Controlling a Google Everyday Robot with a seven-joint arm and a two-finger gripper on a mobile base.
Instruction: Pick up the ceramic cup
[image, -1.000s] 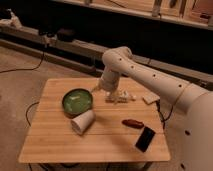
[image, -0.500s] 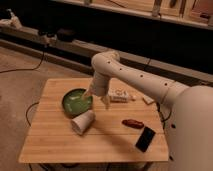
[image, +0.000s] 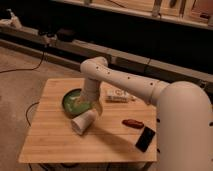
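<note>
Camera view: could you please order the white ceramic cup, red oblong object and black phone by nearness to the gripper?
The gripper is beside the green bowl.
1. white ceramic cup, below
2. red oblong object, right
3. black phone, far right

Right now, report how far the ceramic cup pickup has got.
Done: the arm reaches over the wooden table, its gripper open just above the white ceramic cup, at the green bowl's edge. In hand: lining up on the cup, which lies on its side on the table. Left: closing on the cup and lifting it; nothing is gripped yet.
</note>
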